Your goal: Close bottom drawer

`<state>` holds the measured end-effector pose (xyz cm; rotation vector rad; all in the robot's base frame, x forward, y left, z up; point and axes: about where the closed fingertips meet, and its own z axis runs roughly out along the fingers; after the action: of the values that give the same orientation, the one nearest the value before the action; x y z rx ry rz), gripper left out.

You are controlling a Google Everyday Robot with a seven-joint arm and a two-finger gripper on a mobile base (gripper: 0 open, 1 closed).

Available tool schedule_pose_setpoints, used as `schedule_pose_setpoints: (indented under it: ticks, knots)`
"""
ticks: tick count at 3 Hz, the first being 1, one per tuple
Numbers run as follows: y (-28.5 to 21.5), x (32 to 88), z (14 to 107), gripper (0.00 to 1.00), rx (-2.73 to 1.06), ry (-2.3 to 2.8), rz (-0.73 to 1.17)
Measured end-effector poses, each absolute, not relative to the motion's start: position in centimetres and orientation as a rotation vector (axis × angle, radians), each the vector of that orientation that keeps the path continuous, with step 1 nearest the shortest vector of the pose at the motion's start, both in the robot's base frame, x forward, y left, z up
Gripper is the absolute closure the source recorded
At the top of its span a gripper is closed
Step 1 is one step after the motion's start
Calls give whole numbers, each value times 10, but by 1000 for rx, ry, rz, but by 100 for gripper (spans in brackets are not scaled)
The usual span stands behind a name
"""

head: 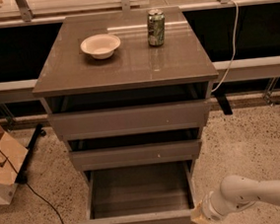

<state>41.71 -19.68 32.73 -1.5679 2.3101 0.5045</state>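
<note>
The bottom drawer (140, 222) is pulled far out of the grey-brown cabinet, and its wide shallow grey box shows empty inside. Its flat front runs along the lower edge of the camera view. Above it are the middle drawer (134, 155) with a white speck and the taller top drawer (130, 120), both slightly out. My gripper (198, 214) is at the end of the white arm that comes in from the lower right. It sits at the right end of the bottom drawer's front, touching or nearly touching it.
A white bowl (100, 45) and a green can (155, 27) stand on the cabinet top (67, 71). A cardboard box (0, 162) and a black cable (39, 198) lie on the speckled floor at the left. A white cord (230, 50) hangs at the right.
</note>
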Motion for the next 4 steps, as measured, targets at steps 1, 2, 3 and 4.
schedule_pose_setpoints:
  ticks: [1, 2, 3, 4]
  knots:
    - [-193, 415, 295, 100, -1543, 2334, 545]
    - [-189, 413, 258, 100, -1532, 2367, 596]
    - [-184, 416, 228, 100, -1520, 2382, 625]
    - [-181, 425, 201, 100, -1490, 2386, 653]
